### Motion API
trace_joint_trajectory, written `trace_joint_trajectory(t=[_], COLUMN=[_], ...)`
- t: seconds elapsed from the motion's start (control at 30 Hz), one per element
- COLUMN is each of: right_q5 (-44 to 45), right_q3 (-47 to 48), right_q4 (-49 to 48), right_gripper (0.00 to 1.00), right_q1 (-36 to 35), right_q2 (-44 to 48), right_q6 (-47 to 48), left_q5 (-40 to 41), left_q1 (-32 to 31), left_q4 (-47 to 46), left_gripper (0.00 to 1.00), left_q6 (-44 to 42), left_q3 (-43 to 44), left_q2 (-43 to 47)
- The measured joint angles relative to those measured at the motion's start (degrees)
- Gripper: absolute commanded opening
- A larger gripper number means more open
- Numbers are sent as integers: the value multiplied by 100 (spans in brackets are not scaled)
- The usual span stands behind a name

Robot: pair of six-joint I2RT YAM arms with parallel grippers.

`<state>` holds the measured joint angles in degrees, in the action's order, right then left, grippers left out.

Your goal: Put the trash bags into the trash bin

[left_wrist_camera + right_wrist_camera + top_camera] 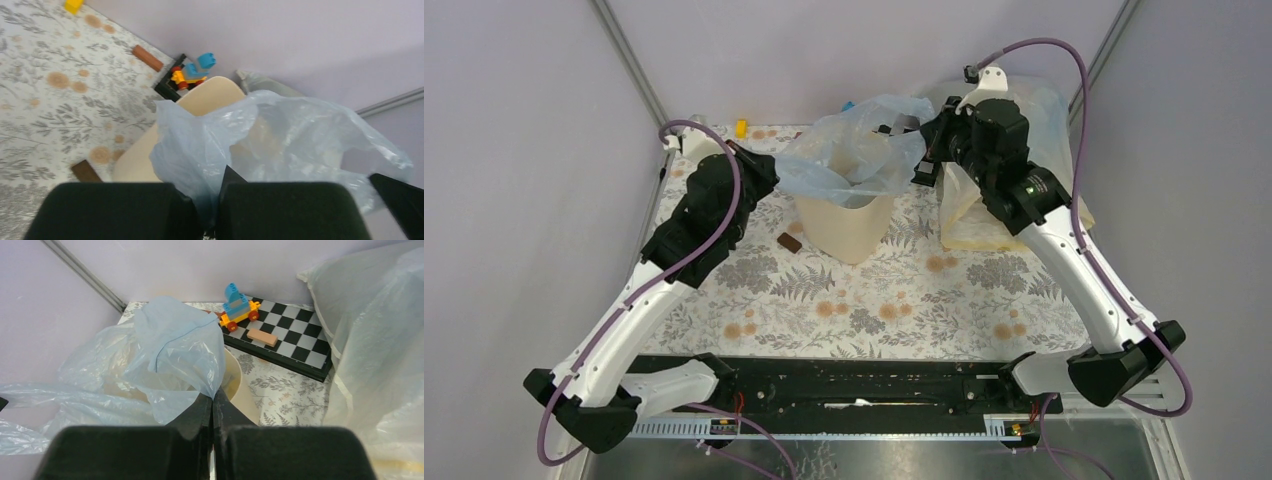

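While left gripper [206, 212] and right gripper [213, 405] clamp the trash bag [849, 150], fern-print tablecloth [874, 300] lies between lilac walls [824, 50]

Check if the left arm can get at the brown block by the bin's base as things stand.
Probably yes on reach: the brown block lies in the open near the left end effector, nothing between them. But that end effector is shut on the trash bag, so it must let go first.

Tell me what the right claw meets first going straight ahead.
The right claw pinches the trash bag, so that film comes first; beyond it, probably the trash bin rim, depth unclear.
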<state>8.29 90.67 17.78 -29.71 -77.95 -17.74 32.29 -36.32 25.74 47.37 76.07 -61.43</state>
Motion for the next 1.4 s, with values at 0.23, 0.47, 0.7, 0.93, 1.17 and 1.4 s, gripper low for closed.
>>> trace_joint_trajectory(t=[0.23,0.47,0.7,0.93,1.17,1.4], right_q5=[535,789,1086,1532,1552,1340], right_q3=[-354,-1167,-1521,-1801,-1921,-1849], right_q4=[256,389,442,470,332,59], right_gripper=[0,0,0,0,0,0], right_q1=[4,4,4,170,343,435], right_q2=[385,986,837,448,-76,-697], right_q6=[-7,-59,-157,-369,-573,-686], left_q5=[-391,-981,-1082,-697,-695,-911], left_q1=[273,317,413,485,809,1040], left_q4=[127,251,363,378,61,-638], left_gripper=[0,0,0,0,0,0], left_q6=[-308,-695,-905,-1014,-898,-485], left_q3=[-479,-1202,-1729,-2232,-2577,-2813], left_q2=[271,837,828,752,330,-203])
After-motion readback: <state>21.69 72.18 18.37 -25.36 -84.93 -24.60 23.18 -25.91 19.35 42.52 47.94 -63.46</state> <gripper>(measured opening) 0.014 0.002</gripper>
